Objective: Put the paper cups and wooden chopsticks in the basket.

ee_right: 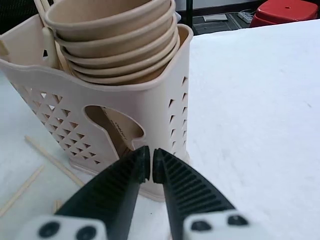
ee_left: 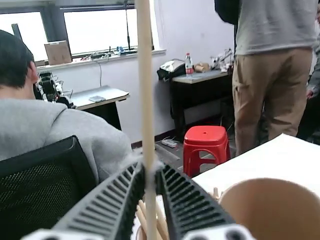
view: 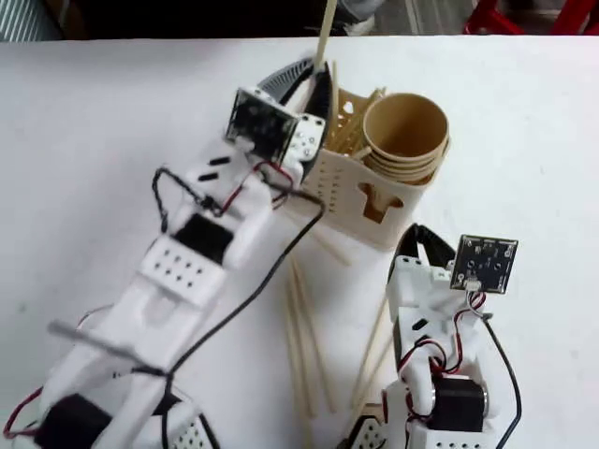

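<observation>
Left jaws pinch one wooden chopstick point(ee_left: 146, 100), which stands upright over the basket point(view: 360, 201), on the side next to the paper cups point(view: 405, 131). Left wrist view: both pads are tight on the stick, with the rim of the top cup just beside and below.

Right jaws are pressed together apart from a thin slit, with nothing between them. They sit low over the counter point(view: 94, 122), near the basket's outer wall but not touching it.

Cups: nested in one stack, standing in the basket's end compartment. More chopsticks in the basket point(view: 351, 120) lean in the compartment beside them.

Loose chopsticks point(view: 301, 348) lie flat on the counter between the left arm point(view: 187, 253) and the right arm point(view: 435, 365), well outside the basket.

Per view:
- High view: overall layout, and the held stick's tip passing beyond the counter's far edge.
- Right wrist view: basket wall close up, showing triangular perforations, a cut-out handle hole and the cup rims stepped above the wall. Two loose sticks lie by the basket's foot.
- Left wrist view: the grip itself, and the room behind, with a red stool point(ee_left: 206, 147) and a bottle point(ee_left: 189, 64) on a desk.

Writing: the bottle label is too small to read. I can't make out the print on the square wrist boards point(view: 484, 264).
</observation>
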Robot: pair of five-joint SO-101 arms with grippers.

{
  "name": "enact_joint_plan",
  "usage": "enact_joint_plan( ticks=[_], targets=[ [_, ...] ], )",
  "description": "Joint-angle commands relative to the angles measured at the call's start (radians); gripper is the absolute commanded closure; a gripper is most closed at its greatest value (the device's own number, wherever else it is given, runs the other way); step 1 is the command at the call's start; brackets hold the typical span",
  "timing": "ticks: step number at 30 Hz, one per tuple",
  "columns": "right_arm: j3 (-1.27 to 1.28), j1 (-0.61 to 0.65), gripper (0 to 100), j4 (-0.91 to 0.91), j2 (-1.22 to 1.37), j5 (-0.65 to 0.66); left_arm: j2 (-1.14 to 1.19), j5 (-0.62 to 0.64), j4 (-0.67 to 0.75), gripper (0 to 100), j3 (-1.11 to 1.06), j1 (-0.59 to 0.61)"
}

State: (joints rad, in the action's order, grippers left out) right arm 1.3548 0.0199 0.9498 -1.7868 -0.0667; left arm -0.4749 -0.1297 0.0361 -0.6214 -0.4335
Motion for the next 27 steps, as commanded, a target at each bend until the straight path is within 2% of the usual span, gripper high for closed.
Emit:
enact_joint_plan(
  ticks=[1, 7, 12, 19, 27],
  targets=[
    [-0.006, -0.007, 97.1, -0.021, -0.007, -0.005, 0.090, 0.000, 0.072, 98, 0.077, 0.030],
    [-0.006, -0.007, 96.8, -0.021, -0.007, -0.003, 0.136, -0.003, 0.032, 97, 0.064, 0.038],
    [-0.006, -0.007, 96.8, -0.021, -0.007, -0.003, 0.059, 0.002, -0.238, 84, 0.123, 0.038],
    [-0.006, -0.007, 97.0, -0.021, -0.007, -0.003, -0.093, 0.002, -0.574, 83, 0.218, 0.087],
    [-0.023, -0.001, 97.2, -0.042, -0.005, -0.005, -0.325, 0.002, -0.799, 84, 0.147, 0.268]
  ],
)
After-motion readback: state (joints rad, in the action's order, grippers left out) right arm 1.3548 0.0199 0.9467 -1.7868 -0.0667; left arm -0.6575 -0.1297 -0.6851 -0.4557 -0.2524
